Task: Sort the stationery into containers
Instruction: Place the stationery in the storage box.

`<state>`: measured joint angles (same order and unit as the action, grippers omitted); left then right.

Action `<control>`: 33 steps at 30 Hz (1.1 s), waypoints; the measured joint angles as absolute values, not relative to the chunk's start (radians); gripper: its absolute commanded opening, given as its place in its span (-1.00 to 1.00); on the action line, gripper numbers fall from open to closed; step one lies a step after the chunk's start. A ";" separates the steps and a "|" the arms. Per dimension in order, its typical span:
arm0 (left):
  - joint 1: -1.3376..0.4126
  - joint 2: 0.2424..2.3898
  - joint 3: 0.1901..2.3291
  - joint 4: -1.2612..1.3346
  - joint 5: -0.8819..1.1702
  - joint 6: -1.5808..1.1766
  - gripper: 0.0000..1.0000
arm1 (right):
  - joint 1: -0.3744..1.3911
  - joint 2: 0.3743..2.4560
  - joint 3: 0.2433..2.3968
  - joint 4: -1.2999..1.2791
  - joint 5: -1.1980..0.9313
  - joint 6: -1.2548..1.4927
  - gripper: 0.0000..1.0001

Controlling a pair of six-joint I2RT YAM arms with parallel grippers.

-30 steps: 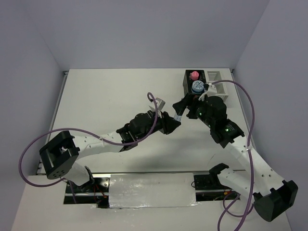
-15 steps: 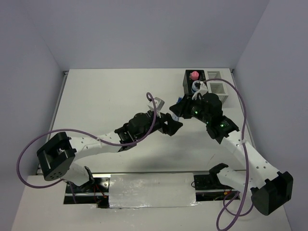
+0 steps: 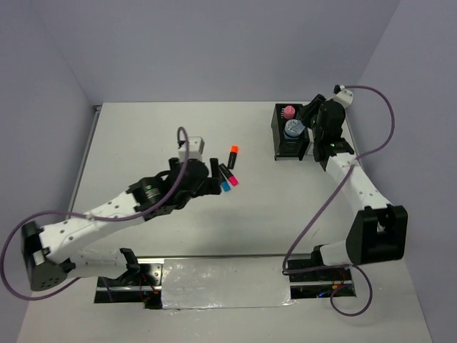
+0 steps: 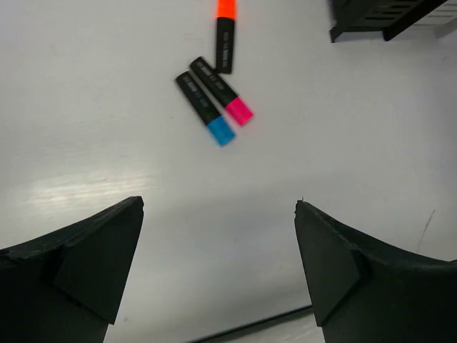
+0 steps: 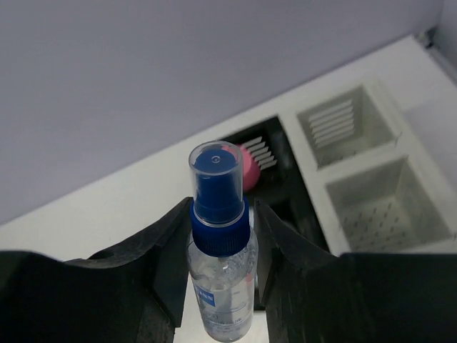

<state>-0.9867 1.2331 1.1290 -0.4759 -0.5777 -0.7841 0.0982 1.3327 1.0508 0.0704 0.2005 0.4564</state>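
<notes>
My right gripper (image 5: 221,214) is shut on a clear spray bottle with a blue cap (image 5: 220,236), held upright above the containers. Below it are the black container (image 5: 300,207), with a pink-capped tube (image 5: 248,166) inside, and the white container (image 5: 385,153) with its slatted compartments. From above, the right gripper (image 3: 308,118) hangs over the black container (image 3: 277,136), where the pink cap (image 3: 288,111) and a blue tape roll (image 3: 293,129) show. My left gripper (image 4: 219,206) stands open just short of three black markers: orange-ended (image 4: 226,36), pink-ended (image 4: 223,91) and blue-ended (image 4: 206,108).
The right arm (image 3: 350,179) stretches along the table's right side and covers most of the white container in the top view. The left arm (image 3: 107,214) reaches in from the near left. The table's back edge lies close behind the containers.
The two grippers met at mid-table. The left gripper has since opened and drawn back left. The right one shut on the bottle and swung up to the containers.
</notes>
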 measured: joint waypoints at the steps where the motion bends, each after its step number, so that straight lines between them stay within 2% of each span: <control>1: -0.986 1.179 1.116 -0.532 -0.588 -0.787 0.99 | 0.089 1.368 1.076 0.109 0.228 0.439 -1.00; 6: -0.984 0.960 1.065 -0.712 -0.607 -0.785 0.99 | 0.049 1.526 1.170 0.256 0.278 0.324 -1.00; 11: -0.983 0.845 1.001 -0.815 -0.624 -0.774 0.99 | 0.017 1.686 1.319 0.299 0.286 0.236 -1.00; 17: -0.983 0.820 0.968 -0.854 -0.626 -0.753 0.99 | -0.022 1.796 1.396 0.310 0.282 0.183 -1.00; 28: -0.982 0.837 0.942 -0.796 -0.556 -0.727 0.99 | -0.107 1.917 1.399 0.382 0.214 0.109 -0.95; 31: -0.982 0.866 0.929 -0.772 -0.535 -0.710 0.99 | -0.121 1.936 1.402 0.393 0.184 0.107 -0.89; 33: -0.982 0.880 0.925 -0.761 -0.525 -0.707 0.99 | -0.123 1.944 1.404 0.392 0.173 0.105 -0.77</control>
<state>-0.9821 0.8803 0.9245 -0.7609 -0.5251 -0.7071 -0.1234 1.9442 1.4044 0.3923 0.1730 0.1051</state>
